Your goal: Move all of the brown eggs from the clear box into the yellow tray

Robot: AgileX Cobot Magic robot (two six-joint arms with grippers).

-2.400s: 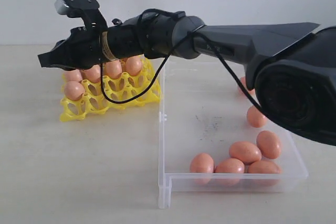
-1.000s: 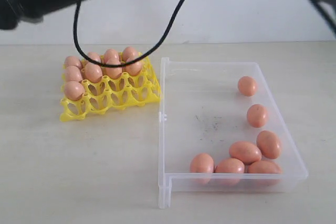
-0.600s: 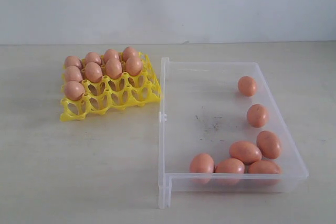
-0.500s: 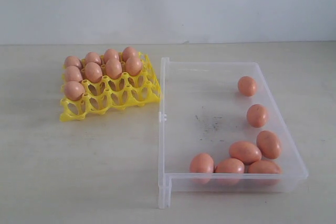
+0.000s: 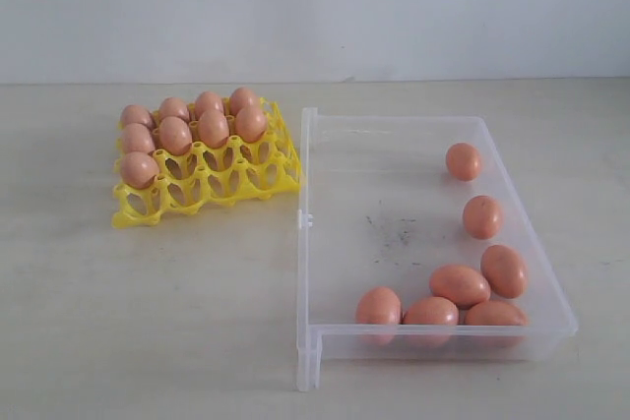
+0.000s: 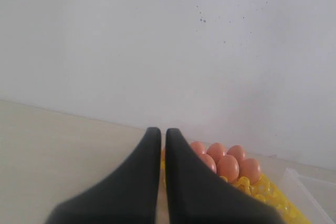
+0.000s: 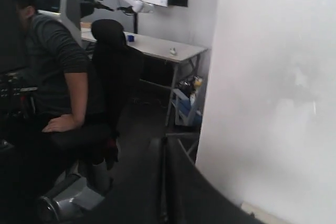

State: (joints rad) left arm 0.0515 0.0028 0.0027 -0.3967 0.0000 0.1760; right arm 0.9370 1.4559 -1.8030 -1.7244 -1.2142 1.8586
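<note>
Now the yellow tray (image 5: pixel 226 184) sits in the upper left of the exterior frame on the desk (image 5: pixel 148 322). It holds nine brown eggs (image 5: pixel 213 128): the two back rows are full, and one more egg sits in the leftmost cup of the third row. Just to the tray's right, the clear box (image 5: pixel 394 174) fills the centre and right of the frame. Seven eggs lie on its floor, two spaced along the right wall and five clustered in the lower right corner. The left pincer (image 6: pixel 160 136) is clenched on nothing, with only a thin slit between its dark fingers; beyond it appear the tray's eggs and a corner of the box. The right pincer (image 7: pixel 163 145) is likewise clenched and empty, facing a white wall (image 7: pixel 262 103) and a seated person (image 7: pixel 52 77).
</note>
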